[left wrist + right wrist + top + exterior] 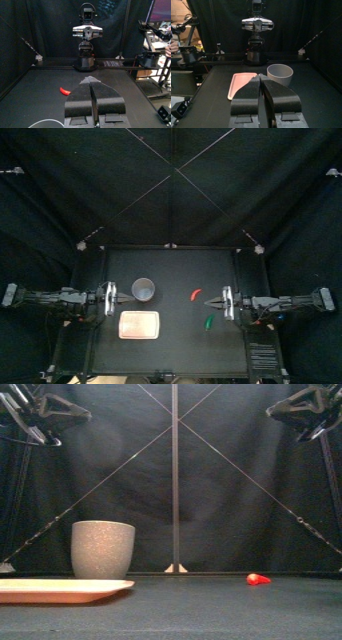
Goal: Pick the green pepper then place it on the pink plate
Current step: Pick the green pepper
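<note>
Lying well away from the pink plate (139, 325), green pepper (210, 321) is untouched (all jaws pressed together).

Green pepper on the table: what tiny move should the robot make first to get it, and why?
Probably the right end effector should open and lower toward the green pepper. The pepper lies loose on the right side of the table, nearest that arm and apart from the pink plate. The left end effector and the right one are both shut, empty and raised at the sides.
</note>
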Motion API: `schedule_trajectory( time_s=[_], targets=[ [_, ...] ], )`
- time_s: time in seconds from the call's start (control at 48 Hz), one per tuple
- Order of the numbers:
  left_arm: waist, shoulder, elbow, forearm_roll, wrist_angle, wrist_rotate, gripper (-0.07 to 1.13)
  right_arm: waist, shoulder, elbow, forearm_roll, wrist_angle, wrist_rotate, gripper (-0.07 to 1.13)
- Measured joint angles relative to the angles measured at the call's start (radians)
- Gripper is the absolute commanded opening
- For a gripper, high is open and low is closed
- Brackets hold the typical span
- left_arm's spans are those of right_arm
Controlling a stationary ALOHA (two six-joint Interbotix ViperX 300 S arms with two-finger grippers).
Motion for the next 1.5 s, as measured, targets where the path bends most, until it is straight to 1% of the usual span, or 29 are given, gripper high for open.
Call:
schedule_trajectory(
  time_s=[0.104, 0.167, 0.333, 0.417, 0.458, 0.5, 0.521, 0.604, 0.667, 0.688, 0.75, 0.792, 0.854, 0.958, 1.208, 1.396, 1.5],
  targets=[
    [0.0, 0.0, 0.003, 0.002, 0.049, 0.002, 0.05, 0.006, 0.006, 0.015, 0.028, 0.028, 0.029, 0.09],
    [0.0, 0.002, 0.003, 0.002, 0.072, 0.0, 0.04, 0.008, 0.014, 0.017, 0.064, 0.071, 0.055, 0.09],
    [0.002, 0.002, 0.005, 0.002, 0.112, 0.002, 0.05, 0.011, 0.037, 0.015, 0.244, 0.247, 0.206, 0.1],
    [0.006, 0.002, 0.011, 0.002, 0.118, 0.0, 0.05, 0.015, 0.046, 0.017, 0.333, 0.341, 0.295, 0.17],
    [0.012, 0.0, 0.015, 0.002, 0.12, 0.002, 0.05, 0.02, 0.052, 0.017, 0.376, 0.39, 0.344, 0.22],
    [0.017, 0.002, 0.021, 0.002, 0.12, 0.0, 0.05, 0.026, 0.063, 0.018, 0.407, 0.44, 0.39, 0.31],
    [0.02, 0.002, 0.023, 0.002, 0.12, 0.0, 0.05, 0.029, 0.069, 0.02, 0.417, 0.462, 0.411, 0.38],
    [0.031, 0.002, 0.029, 0.002, 0.118, 0.0, 0.05, 0.046, 0.104, 0.035, 0.46, 0.532, 0.518, 0.61],
    [0.037, 0.002, 0.029, 0.002, 0.12, 0.0, 0.05, 0.064, 0.138, 0.048, 0.474, 0.554, 0.592, 0.79],
    [0.04, 0.002, 0.029, 0.002, 0.12, 0.0, 0.05, 0.071, 0.147, 0.051, 0.479, 0.557, 0.615, 0.88],
    [0.044, 0.002, 0.029, 0.002, 0.12, 0.0, 0.05, 0.091, 0.179, 0.06, 0.485, 0.56, 0.698, 1.03],
    [0.048, 0.002, 0.031, 0.002, 0.12, 0.0, 0.05, 0.104, 0.204, 0.063, 0.483, 0.561, 0.756, 1.08],
    [0.049, 0.002, 0.031, 0.002, 0.12, 0.0, 0.05, 0.121, 0.247, 0.064, 0.48, 0.563, 0.825, 1.07],
    [0.052, 0.002, 0.031, 0.002, 0.12, 0.0, 0.05, 0.133, 0.302, 0.064, 0.46, 0.563, 0.916, 1.03],
    [0.071, 0.002, 0.035, 0.002, 0.12, 0.0, 0.05, 0.133, 0.428, 0.063, 0.44, 0.565, 1.072, 1.03],
    [0.072, 0.002, 0.035, 0.0, 0.12, 0.0, 0.05, 0.13, 0.491, 0.048, 0.408, 0.563, 1.131, 1.02],
    [0.071, 0.002, 0.035, 0.0, 0.12, 0.0, 0.05, 0.11, 0.52, 0.032, 0.391, 0.563, 1.152, 1.02]
  ],
)
